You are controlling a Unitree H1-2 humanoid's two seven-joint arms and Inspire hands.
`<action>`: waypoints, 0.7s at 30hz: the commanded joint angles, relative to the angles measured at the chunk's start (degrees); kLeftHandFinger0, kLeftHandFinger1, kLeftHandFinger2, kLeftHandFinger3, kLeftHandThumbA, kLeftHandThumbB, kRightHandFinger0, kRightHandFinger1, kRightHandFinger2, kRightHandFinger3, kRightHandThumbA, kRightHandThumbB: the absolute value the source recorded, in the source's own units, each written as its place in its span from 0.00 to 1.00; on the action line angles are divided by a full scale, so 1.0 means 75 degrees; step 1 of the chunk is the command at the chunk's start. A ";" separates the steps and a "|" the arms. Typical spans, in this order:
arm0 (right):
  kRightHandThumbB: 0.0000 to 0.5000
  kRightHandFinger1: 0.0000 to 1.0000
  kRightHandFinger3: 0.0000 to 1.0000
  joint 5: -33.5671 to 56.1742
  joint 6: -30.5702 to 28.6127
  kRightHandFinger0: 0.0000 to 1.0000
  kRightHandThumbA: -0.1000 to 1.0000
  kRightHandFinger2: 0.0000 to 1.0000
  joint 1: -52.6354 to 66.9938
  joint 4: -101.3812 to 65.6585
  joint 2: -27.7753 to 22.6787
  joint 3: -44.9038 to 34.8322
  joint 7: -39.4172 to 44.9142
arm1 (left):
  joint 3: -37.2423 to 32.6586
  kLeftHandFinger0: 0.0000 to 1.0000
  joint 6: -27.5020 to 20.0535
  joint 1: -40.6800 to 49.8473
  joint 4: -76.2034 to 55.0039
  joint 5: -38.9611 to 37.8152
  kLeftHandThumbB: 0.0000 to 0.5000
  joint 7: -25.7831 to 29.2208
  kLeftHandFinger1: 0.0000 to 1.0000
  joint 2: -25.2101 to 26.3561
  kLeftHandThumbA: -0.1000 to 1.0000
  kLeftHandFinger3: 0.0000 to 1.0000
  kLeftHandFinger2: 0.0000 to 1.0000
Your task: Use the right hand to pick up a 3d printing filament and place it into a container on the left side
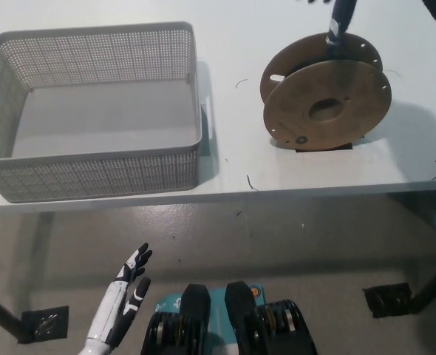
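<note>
A: Where is the filament spool (326, 103) from the right hand (339, 24)?

B: Just below it, standing on edge at the right of the surface (233, 174). Only a dark finger shows over its far rim; its grip cannot be told.

A: And its axis?

B: Toward the robot, faces front and back. The basket (92, 111) is well apart, leftward. The left hand (125, 292) hangs low, fingers spread, empty.
</note>
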 commanded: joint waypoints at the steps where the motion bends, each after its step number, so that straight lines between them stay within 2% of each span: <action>1: 0.89 1.00 1.00 -0.0462 -0.0452 1.00 1.00 1.00 -0.0151 0.0461 0.0257 0.0150 -0.0008 | -0.0035 1.00 -0.0245 -0.0005 -0.0246 -0.0019 0.39 0.0026 1.00 0.0039 1.00 1.00 1.00; 4: 0.87 1.00 1.00 -0.0434 -0.0345 1.00 1.00 1.00 0.0085 0.0629 0.0369 0.0037 -0.0251 | -0.0044 1.00 -0.0259 0.0017 -0.0248 -0.0023 0.41 0.0009 1.00 0.0053 1.00 1.00 1.00; 6: 0.92 1.00 1.00 -0.0540 -0.0406 1.00 1.00 1.00 0.0201 0.0784 0.0451 0.0099 -0.0205 | -0.0049 1.00 -0.0194 0.0012 -0.0266 -0.0044 0.45 -0.0021 1.00 0.0057 1.00 1.00 1.00; 10: 0.93 1.00 1.00 -0.0753 -0.0497 1.00 1.00 1.00 0.0363 0.1011 0.0608 0.0172 -0.0359 | -0.0046 1.00 -0.0147 -0.0041 -0.0291 0.0015 0.44 -0.0009 1.00 0.0073 1.00 1.00 1.00; 11: 0.93 1.00 1.00 -0.0726 -0.0268 1.00 1.00 1.00 0.0350 0.1218 0.0698 0.0128 -0.0152 | -0.0045 1.00 -0.0137 -0.0049 -0.0309 -0.0003 0.43 -0.0021 1.00 0.0075 1.00 1.00 1.00; 15: 0.89 1.00 1.00 -0.0827 -0.0871 1.00 1.00 1.00 0.0636 0.1352 0.0812 0.0092 -0.0720 | -0.0036 1.00 -0.0136 -0.0084 -0.0328 -0.0028 0.42 -0.0038 1.00 0.0097 1.00 1.00 1.00; 21: 0.91 1.00 1.00 -0.0975 -0.1393 1.00 1.00 1.00 0.1133 0.1435 0.0874 0.0063 -0.1686 | -0.0064 1.00 -0.0101 -0.0134 -0.0355 -0.0037 0.41 -0.0079 1.00 0.0089 1.00 1.00 1.00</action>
